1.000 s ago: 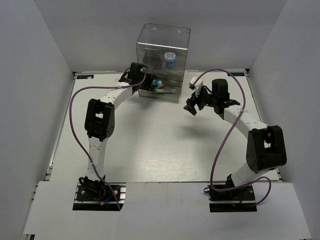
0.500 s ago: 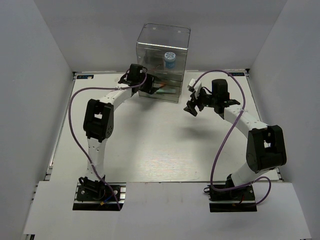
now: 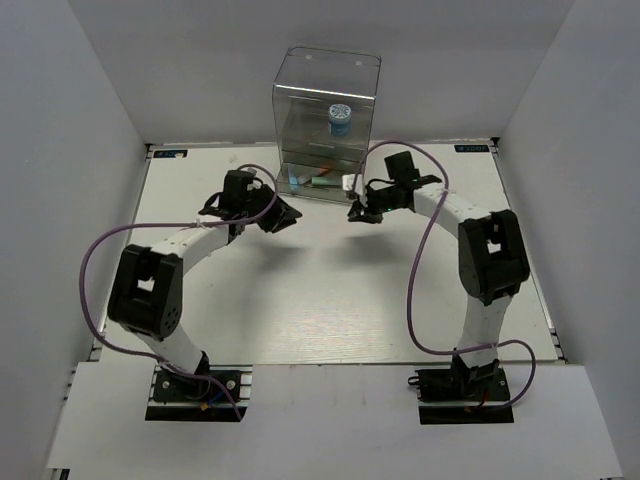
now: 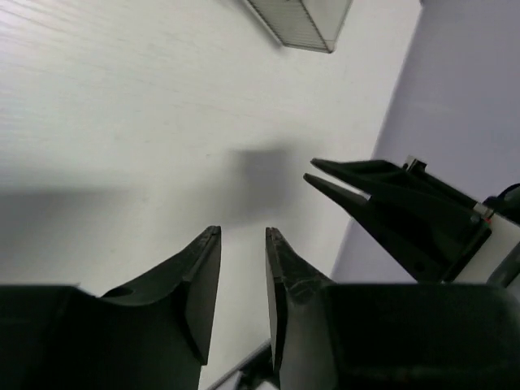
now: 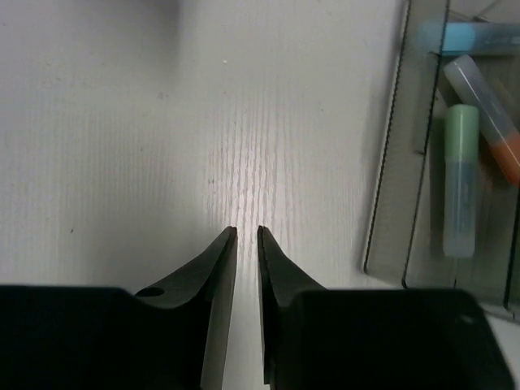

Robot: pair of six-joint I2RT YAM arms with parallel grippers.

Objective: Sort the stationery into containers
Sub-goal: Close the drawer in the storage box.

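Note:
The containers are one tall clear box with grey drawers at the back of the table. A round blue-white pot sits on an upper level. In the bottom drawer lie a green marker, an orange-capped marker and a blue-capped one; they show in the top view as coloured stationery. My left gripper hovers over bare table left of the box front, jaws apart and empty. My right gripper hangs just right of the drawer, jaws narrowly apart, nothing between them.
The two grippers face each other in front of the box, a short gap between them; the right gripper shows in the left wrist view. A corner of the box is at that view's top. Purple cables loop from both arms.
My left gripper pulled back from the box's drawer toward the near left. The right arm swung left to the box front and its jaws narrowed from wide open.

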